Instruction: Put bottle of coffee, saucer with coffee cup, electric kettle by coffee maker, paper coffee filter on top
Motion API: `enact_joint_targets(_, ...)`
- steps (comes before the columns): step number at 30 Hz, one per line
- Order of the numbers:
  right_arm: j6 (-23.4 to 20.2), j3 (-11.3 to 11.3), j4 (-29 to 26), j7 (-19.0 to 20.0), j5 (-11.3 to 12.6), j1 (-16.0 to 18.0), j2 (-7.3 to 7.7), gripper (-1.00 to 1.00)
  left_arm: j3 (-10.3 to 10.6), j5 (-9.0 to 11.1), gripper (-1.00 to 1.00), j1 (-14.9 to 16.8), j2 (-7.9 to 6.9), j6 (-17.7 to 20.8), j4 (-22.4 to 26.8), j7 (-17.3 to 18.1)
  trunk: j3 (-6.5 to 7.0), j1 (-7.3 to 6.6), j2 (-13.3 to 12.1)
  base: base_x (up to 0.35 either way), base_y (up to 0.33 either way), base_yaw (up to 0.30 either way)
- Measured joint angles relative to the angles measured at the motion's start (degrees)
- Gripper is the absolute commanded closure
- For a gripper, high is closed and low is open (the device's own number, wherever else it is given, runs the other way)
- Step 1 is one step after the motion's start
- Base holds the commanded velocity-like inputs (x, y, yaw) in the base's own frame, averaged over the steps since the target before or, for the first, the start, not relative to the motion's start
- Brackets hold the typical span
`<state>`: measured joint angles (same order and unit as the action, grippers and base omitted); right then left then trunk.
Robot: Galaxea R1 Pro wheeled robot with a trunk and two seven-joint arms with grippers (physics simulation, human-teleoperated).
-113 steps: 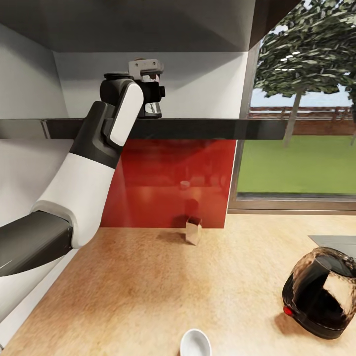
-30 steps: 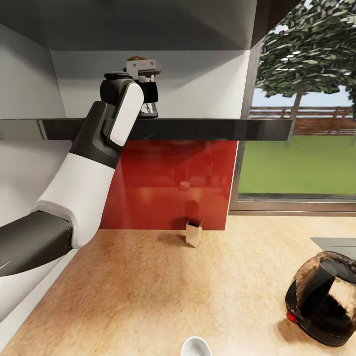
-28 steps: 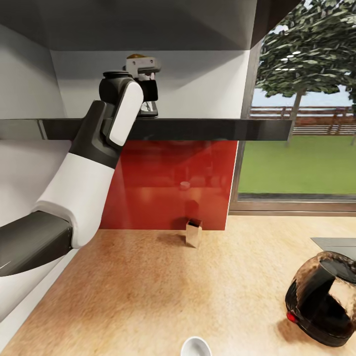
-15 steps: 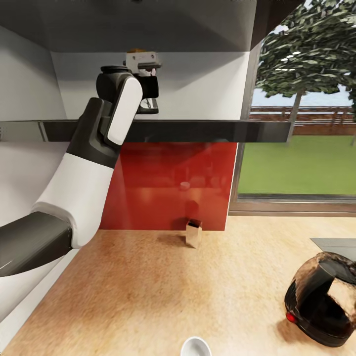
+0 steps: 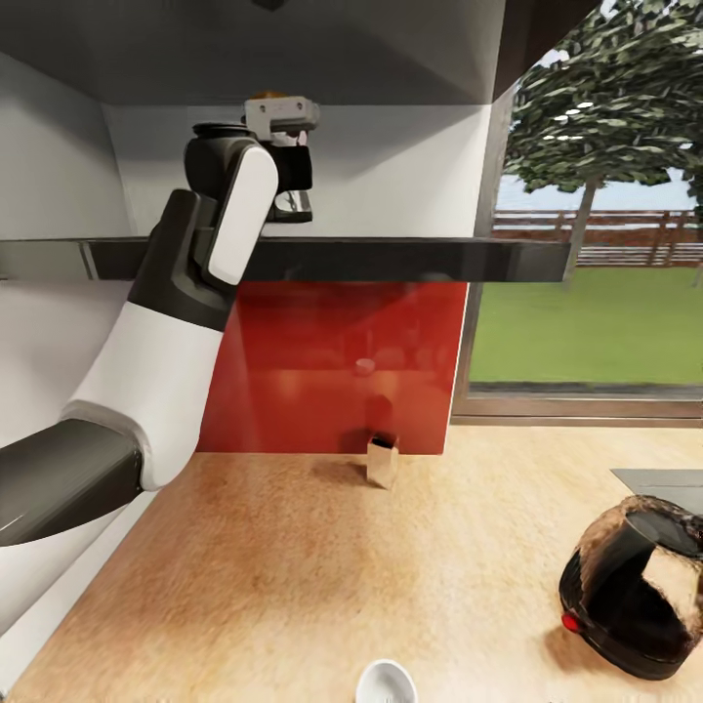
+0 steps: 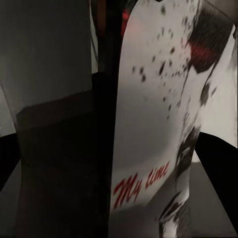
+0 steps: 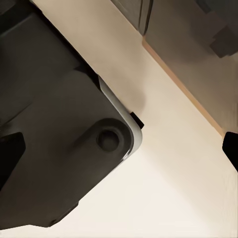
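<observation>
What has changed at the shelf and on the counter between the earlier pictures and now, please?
The left gripper, closed around the bottle of coffee, has risen slightly, lifting the bottle clear of the shelf. The electric kettle, the cup and the small brown box stayed put on the kitchen countertop.

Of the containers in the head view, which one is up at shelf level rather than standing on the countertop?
The bottle of coffee, with its mustard top showing behind the left gripper. The electric kettle, the white cup and the small brown box all stand on the kitchen countertop.
</observation>
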<state>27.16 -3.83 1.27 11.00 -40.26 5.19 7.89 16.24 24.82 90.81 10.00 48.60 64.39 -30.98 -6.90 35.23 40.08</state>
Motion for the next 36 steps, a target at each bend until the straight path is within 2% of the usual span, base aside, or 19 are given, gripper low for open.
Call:
enact_joint_targets(29, 0.01, 0.0, -0.08, -0.03, 0.09, 0.0, 0.14, -1.0, -0.13, 0.28, 1.0, 0.0, 0.0, 0.09, 0.71, 0.08, 0.0, 0.02, 0.0, -0.324, 0.0, 0.0)
enact_joint_targets(36, -0.02, 0.0, -0.08, -0.04, 0.1, 0.0, 0.1, -1.0, -0.12, 0.28, 1.0, 0.0, 0.0, 0.08, 0.71, 0.21, 0.0, -0.01, 0.0, -0.097, 0.0, -0.08)
